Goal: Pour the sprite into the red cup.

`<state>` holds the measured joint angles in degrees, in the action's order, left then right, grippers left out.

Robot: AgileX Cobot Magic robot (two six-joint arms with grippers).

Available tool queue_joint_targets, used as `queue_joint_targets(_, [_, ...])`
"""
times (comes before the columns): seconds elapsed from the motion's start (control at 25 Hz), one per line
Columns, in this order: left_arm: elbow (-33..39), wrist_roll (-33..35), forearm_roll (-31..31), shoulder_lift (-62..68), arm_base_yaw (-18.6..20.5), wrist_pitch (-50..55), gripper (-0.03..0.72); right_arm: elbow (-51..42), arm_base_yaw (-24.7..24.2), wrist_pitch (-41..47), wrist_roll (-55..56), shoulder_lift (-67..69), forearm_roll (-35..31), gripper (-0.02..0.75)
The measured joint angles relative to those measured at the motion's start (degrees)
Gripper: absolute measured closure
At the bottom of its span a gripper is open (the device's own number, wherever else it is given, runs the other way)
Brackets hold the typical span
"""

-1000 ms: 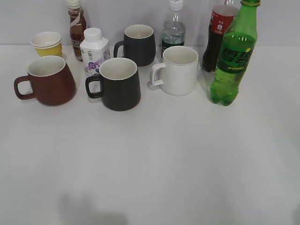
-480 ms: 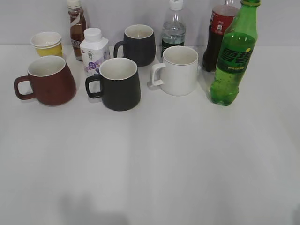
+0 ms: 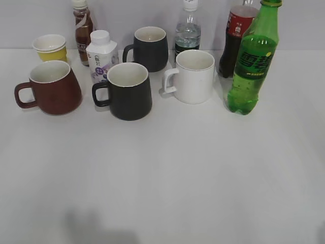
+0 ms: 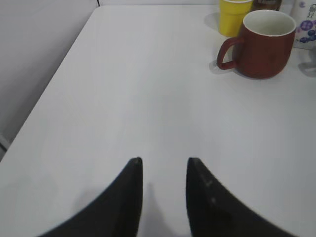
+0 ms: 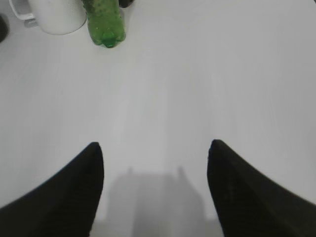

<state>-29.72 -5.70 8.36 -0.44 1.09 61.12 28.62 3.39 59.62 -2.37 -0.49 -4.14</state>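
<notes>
The sprite (image 3: 254,61), a tall green bottle with a green label, stands upright at the right of the white table; its base shows at the top of the right wrist view (image 5: 104,22). The red cup (image 3: 55,87), a dark red-brown mug with a white inside, stands at the left, handle to the left; it also shows in the left wrist view (image 4: 260,43). My left gripper (image 4: 164,160) is open and empty over bare table, well short of the cup. My right gripper (image 5: 155,145) is wide open and empty, well short of the bottle. Neither gripper shows in the exterior view.
Between cup and sprite stand a black mug (image 3: 128,91), a second black mug (image 3: 150,48), a white mug (image 3: 193,76), a small white bottle (image 3: 100,56), a brown bottle (image 3: 82,30), a clear bottle (image 3: 188,30) and a cola bottle (image 3: 234,38); a yellow paper cup stands behind the red cup. The table's left edge (image 4: 74,44) is near.
</notes>
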Motion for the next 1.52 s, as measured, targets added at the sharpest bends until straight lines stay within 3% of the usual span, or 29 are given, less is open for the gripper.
queue_joint_targets(0.28, [-0.73, 0.0, 0.26, 1.36, -3.69, -2.39, 0.449, 0.82, 0.0, -2.87, 0.12, 0.0, -1.09, 0.245])
queue_joint_targets(0.48, [0.02, 0.0, 2.14, 6.59, -5.86, -17.88, 0.449, 0.88, 0.0, -22.31, 0.18, 4.28, -5.44, 0.245])
queue_joint_targets(0.64, [4.05, 0.0, 2.13, 12.98, -5.88, -34.37, 0.449, -0.98, 0.0, -31.84, 0.18, 12.32, -5.51, 0.245])
queue_joint_targets(0.88, [10.27, 0.0, 2.13, 30.12, -5.99, -57.59, 0.449, -1.42, 1.62, -42.48, 0.12, 27.52, -5.37, 0.245])
queue_joint_targets(1.08, [10.71, 0.0, 2.18, 49.46, -5.99, -70.44, 0.448, -1.47, 5.34, -51.04, -0.67, 39.12, -2.38, 0.245])
queue_joint_targets(1.2, [10.83, 0.0, -0.84, 61.58, -5.99, -78.3, 0.448, -1.47, 6.9, -54.25, -0.84, 45.47, 0.17, 0.245])
queue_joint_targets(1.52, [10.83, 0.0, -3.31, 84.69, -6.06, -101.81, 0.447, -1.53, 10.37, -61.23, -0.95, 55.57, 0.8, 0.245])
